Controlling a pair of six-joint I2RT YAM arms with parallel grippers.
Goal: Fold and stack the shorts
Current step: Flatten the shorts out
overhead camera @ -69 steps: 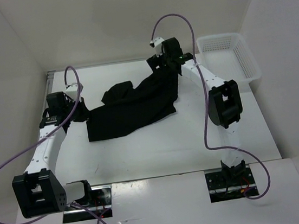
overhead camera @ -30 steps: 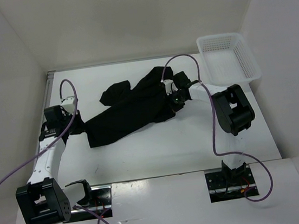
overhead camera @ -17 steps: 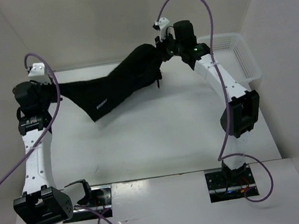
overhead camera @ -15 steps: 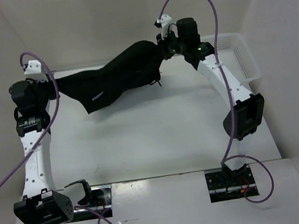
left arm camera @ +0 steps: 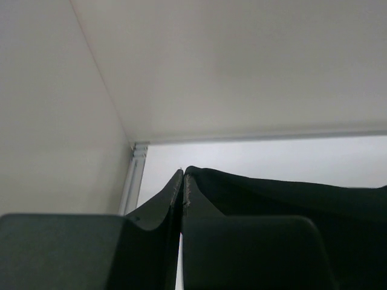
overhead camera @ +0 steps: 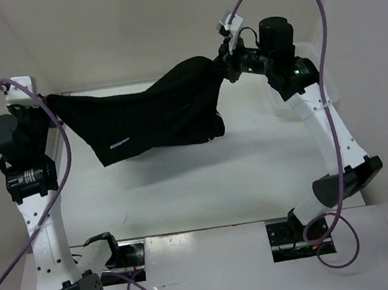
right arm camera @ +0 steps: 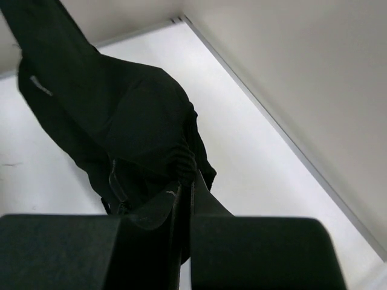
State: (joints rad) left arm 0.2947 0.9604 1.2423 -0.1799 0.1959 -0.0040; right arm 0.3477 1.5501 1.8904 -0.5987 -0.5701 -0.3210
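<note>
Black cloth spans the gap between the grippers. The shorts (overhead camera: 155, 114) hang in the air above the table (overhead camera: 206, 186), strung between the two arms.

At the left, the left gripper (overhead camera: 43, 100) is clamped on one corner of the shorts. The left wrist view shows its jaws pressed together with a thin edge of fabric pinched at their tips. Moving across, the cloth sags from that corner and drops into a broad sheet in the middle, with a tiny pale mark (overhead camera: 117, 144) near its lower left edge. It then rises to a bunched peak at the right. There the right gripper (overhead camera: 228, 61) is closed on the other end, and its wrist view shows gathered folds falling away below the fingers.

I judge the task barely begun: the shorts are held up and spread, but no fold is made and nothing is stacked. The garment looks uneven. It is taut along the top edge and crumpled and doubled on the right side, and its lower hem hangs loose over the table. Laying flat, folding and stacking all remain.
</note>
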